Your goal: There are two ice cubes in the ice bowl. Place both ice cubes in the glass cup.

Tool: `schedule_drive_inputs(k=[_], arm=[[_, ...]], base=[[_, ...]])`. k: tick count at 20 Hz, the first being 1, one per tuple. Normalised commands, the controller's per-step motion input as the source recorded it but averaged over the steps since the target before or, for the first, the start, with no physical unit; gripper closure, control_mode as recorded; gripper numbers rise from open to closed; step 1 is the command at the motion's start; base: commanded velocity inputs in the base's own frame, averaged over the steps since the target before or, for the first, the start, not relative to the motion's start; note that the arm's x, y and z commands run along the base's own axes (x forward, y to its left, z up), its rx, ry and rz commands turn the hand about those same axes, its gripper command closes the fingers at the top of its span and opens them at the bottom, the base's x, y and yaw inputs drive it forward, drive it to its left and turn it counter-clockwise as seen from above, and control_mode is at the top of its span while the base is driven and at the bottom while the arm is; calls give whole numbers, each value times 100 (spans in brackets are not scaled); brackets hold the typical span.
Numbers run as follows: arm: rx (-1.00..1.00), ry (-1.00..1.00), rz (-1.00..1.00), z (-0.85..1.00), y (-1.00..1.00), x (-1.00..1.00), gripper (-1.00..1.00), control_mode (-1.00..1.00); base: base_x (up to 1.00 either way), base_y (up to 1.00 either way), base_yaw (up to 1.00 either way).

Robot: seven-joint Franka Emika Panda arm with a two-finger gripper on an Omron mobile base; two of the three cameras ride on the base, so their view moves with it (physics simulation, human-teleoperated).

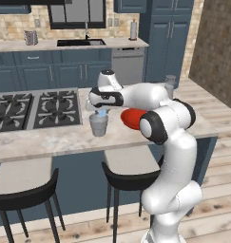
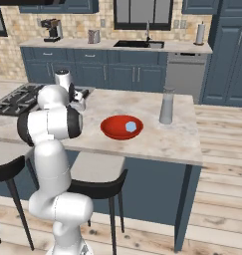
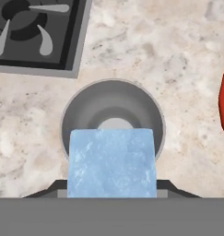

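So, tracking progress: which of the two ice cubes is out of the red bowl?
The ice cube held in the gripper directly above the glass cup. The other ice cube lies in the ice bowl.

Pale-blue ice cube [image 3: 111,162], grey glass cup [image 3: 112,103], red ice bowl [image 2: 122,127].

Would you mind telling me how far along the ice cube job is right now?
About midway. Nothing lies in the glass cup yet: its bottom looks bare. In hand: one ice cube held in the gripper directly above the cup's mouth, ready to release. Left: the second ice cube sits in the red ice bowl.
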Motion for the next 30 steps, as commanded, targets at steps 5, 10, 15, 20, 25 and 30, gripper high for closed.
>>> schedule_drive_inputs(k=[5,10,15,20,25,30], arm=[[0,1,0,0,1,0,100,-100],[-1,-1,0,0,3,1,100,-100],[0,-1,0,-2,1,4,100,-100],[0,0,0,-4,0,-26,100,-100],[0,0,0,0,0,-2,100,-100],[0,0,0,0,0,21,100,-100]], base=[[0,0,0],[0,0,0],[0,0,0],[0,0,0],[0,0,0],[0,0,0]])
